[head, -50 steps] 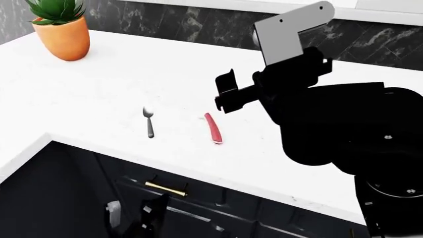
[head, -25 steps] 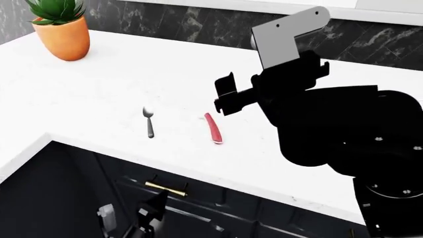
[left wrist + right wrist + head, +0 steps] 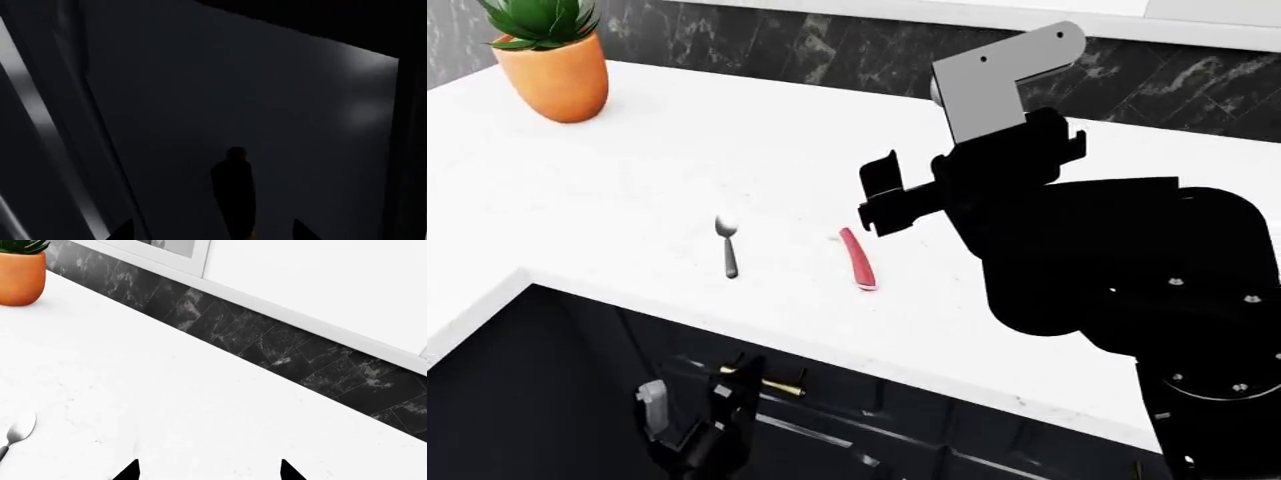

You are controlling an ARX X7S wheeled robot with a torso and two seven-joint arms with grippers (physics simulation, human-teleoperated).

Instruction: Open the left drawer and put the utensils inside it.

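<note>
The spoon [image 3: 729, 245] and the red-handled knife [image 3: 857, 258] lie side by side on the white counter [image 3: 667, 160]. In the right wrist view only the spoon's bowl [image 3: 20, 427] shows at the edge. Below the counter is the left drawer [image 3: 827, 405], its black front shut, with a brass handle [image 3: 782, 386]. My left gripper [image 3: 731, 395] is at the handle's left end and covers it. Up close it [image 3: 210, 232] is open, with a dark shape and a glint of brass between the fingertips [image 3: 123, 231]. My right gripper [image 3: 881, 195] hovers open above the knife, empty.
An orange pot with a green plant [image 3: 554, 65] stands at the counter's back left. A dark marble backsplash [image 3: 827, 50] runs along the rear. The counter has a corner edge at front left [image 3: 521, 275]. My bulky right arm [image 3: 1121, 270] covers the counter's right side.
My left gripper has risen from below the drawer front up to the brass handle, now covering its left end. The right arm has shifted only slightly; the utensils have not moved.
</note>
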